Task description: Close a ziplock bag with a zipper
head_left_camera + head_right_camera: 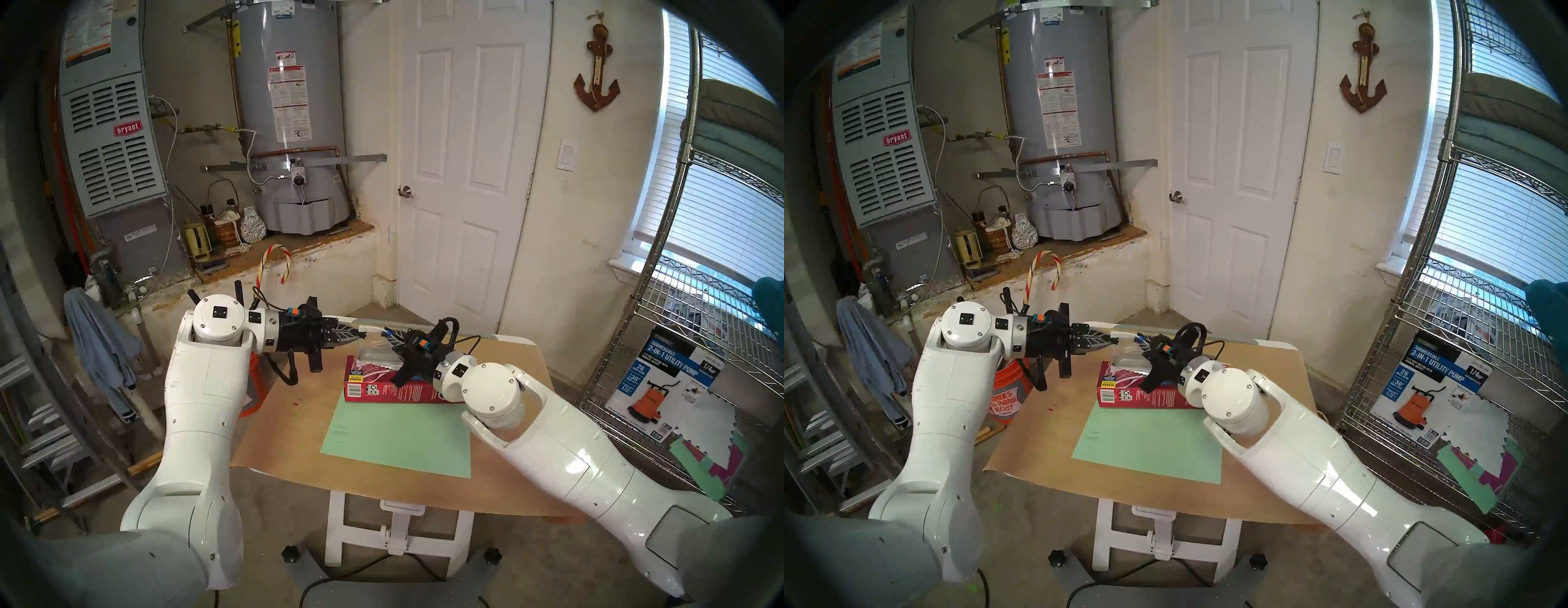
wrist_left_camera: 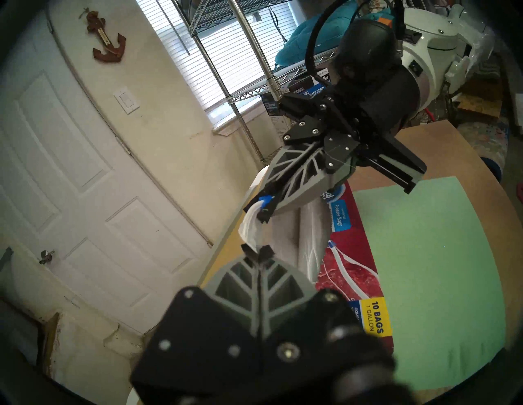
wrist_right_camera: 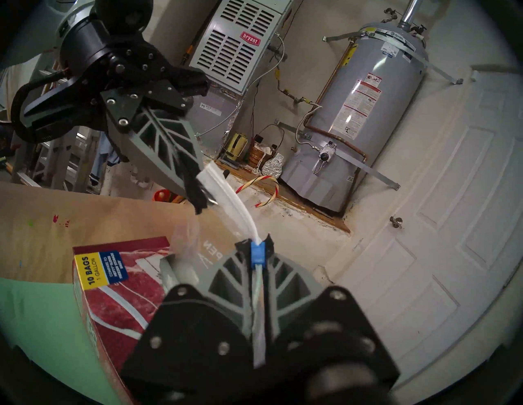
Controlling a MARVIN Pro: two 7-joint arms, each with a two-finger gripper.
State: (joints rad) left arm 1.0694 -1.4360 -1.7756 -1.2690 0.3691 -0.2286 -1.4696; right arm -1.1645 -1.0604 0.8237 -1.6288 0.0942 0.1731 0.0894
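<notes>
The clear ziplock bag [image 1: 379, 355] hangs between my two grippers, above the red box [image 1: 384, 387]. My left gripper [image 2: 257, 251] is shut on the left end of the bag's white top strip [image 2: 250, 229]. A short way along the strip, my right gripper [image 3: 257, 243] is shut on the small blue zipper [image 3: 257, 254]. In the right wrist view the strip [image 3: 227, 185] curves from the slider up to my left gripper [image 3: 202, 202]. The head views show the two grippers [image 1: 364, 335] [image 1: 392, 339] almost tip to tip. The bag's lower body sags onto the box, partly hidden behind my right wrist.
The red box of freezer bags [image 1: 1144, 392] lies at the far edge of a green sheet [image 1: 399, 433] on the brown paper-covered table [image 1: 509, 479]. A wire shelf [image 1: 700, 339] stands to the right, and an orange bucket [image 1: 1006, 395] sits on the floor to the left.
</notes>
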